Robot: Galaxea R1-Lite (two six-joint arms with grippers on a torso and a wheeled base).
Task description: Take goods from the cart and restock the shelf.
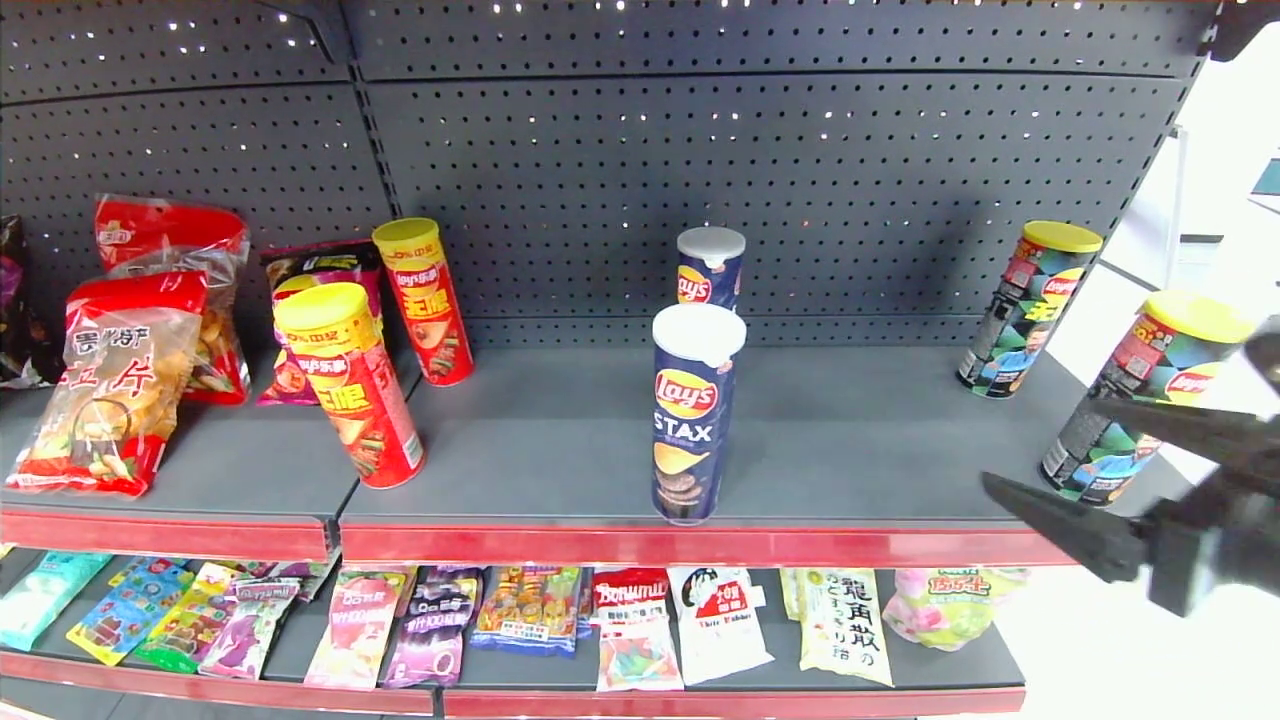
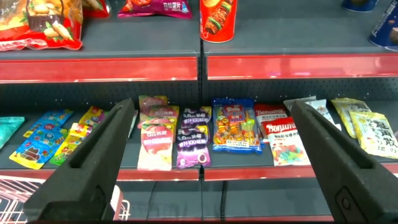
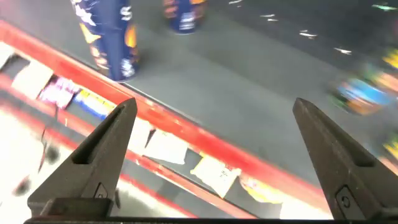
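On the upper shelf (image 1: 850, 440) stand two blue crisp cans (image 1: 692, 410) (image 1: 709, 265), two red cans (image 1: 350, 385) (image 1: 425, 300) and two black-and-green cans with yellow lids (image 1: 1030, 305) (image 1: 1140, 400). My right gripper (image 1: 1040, 443) is open at the shelf's right front, just beside the nearer black-and-green can, with nothing between its fingers. In the right wrist view the gripper (image 3: 214, 109) hangs over the shelf's red front edge, with the blue can (image 3: 109, 37) to one side and the blurred green can (image 3: 364, 93) to the other. My left gripper (image 2: 212, 109) is open and holds nothing, facing the lower shelf.
Snack bags (image 1: 110, 390) lie at the upper shelf's left end. The lower shelf (image 1: 700, 700) holds several flat candy packets (image 2: 236, 124). A bit of white wire cart (image 2: 18, 199) shows below the left gripper. Bare shelf lies between the blue cans and the black-and-green cans.
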